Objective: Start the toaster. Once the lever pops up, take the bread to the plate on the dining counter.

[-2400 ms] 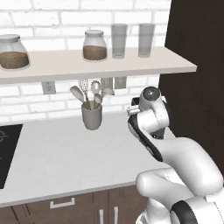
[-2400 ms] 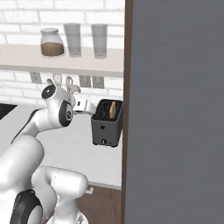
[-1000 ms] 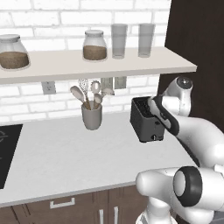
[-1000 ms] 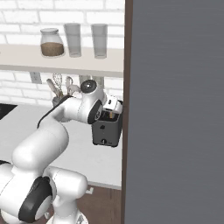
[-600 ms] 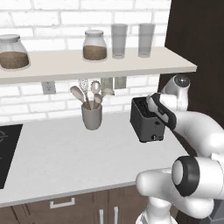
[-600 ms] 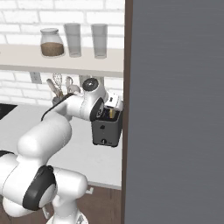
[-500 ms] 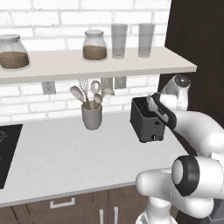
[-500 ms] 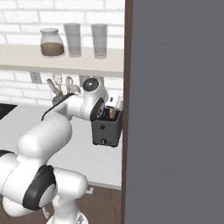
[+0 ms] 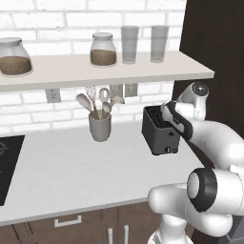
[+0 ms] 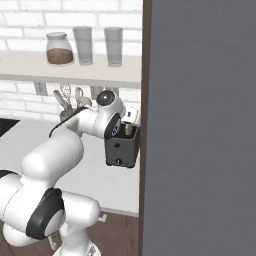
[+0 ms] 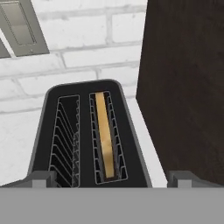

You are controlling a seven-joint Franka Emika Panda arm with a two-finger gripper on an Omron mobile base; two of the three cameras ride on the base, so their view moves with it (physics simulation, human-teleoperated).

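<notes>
The dark toaster (image 9: pixel 159 132) stands on the white worktop by the brick wall, hard against a tall dark cabinet. Seen from above in the hand view, the toaster (image 11: pixel 83 131) has two slots. The bread (image 11: pixel 106 135) stands deep in the right one and the left one holds nothing. My gripper (image 11: pixel 111 179) hovers just above the toaster's near end, open wide, with a fingertip on each side of the body and nothing between them. From the right base view the hand (image 10: pixel 121 130) covers part of the toaster (image 10: pixel 121 150). The plate and the dining counter are out of view.
A grey utensil holder (image 9: pixel 99 126) stands left of the toaster. The shelf (image 9: pixel 105 71) above carries jars and glasses. The dark cabinet (image 9: pixel 219 57) walls off the right side. A black cooktop (image 9: pixel 5 167) lies at the far left. A grey panel (image 10: pixel 200 125) blocks the right base view's right half.
The arm has swung right from the open worktop to the toaster, and over the last second the hand has settled closer above it. The jaws stayed open.
</notes>
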